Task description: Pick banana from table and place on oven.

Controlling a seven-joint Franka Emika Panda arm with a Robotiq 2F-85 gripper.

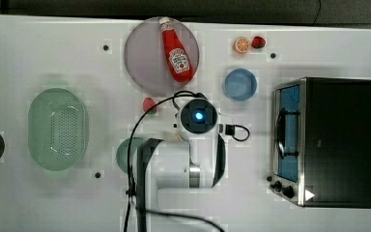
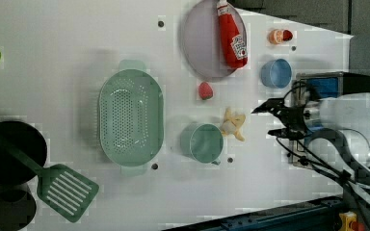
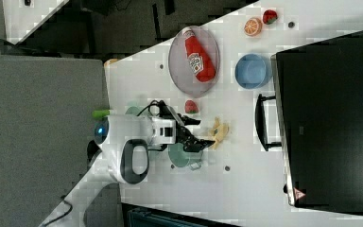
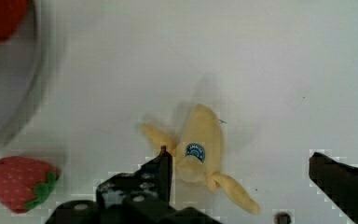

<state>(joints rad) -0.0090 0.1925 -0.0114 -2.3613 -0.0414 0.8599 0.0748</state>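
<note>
The banana [image 2: 233, 124], a small pale yellow peeled toy with a blue sticker, lies on the white table [image 1: 53, 48] between the green cup [image 2: 202, 142] and the oven. My gripper [image 2: 265, 121] hovers over it, open and holding nothing. In the wrist view the banana [image 4: 200, 144] sits just inside one black finger [image 4: 161, 168], with the other finger [image 4: 328, 170] far off to the side. The right view shows the gripper [image 3: 202, 132] beside the banana [image 3: 220, 130]. The black oven [image 1: 338, 140] with its blue glass door stands at the top view's right; my arm hides the banana there.
A red strawberry [image 2: 204, 90] lies close to the banana. A ketchup bottle [image 1: 176, 48] rests on a grey plate [image 1: 145, 58]. A blue bowl [image 1: 240, 84], an orange slice [image 1: 242, 45], a green colander [image 1: 58, 129], a black pan [image 2: 9, 151] and a green spatula [image 2: 65, 187] also stand on the table.
</note>
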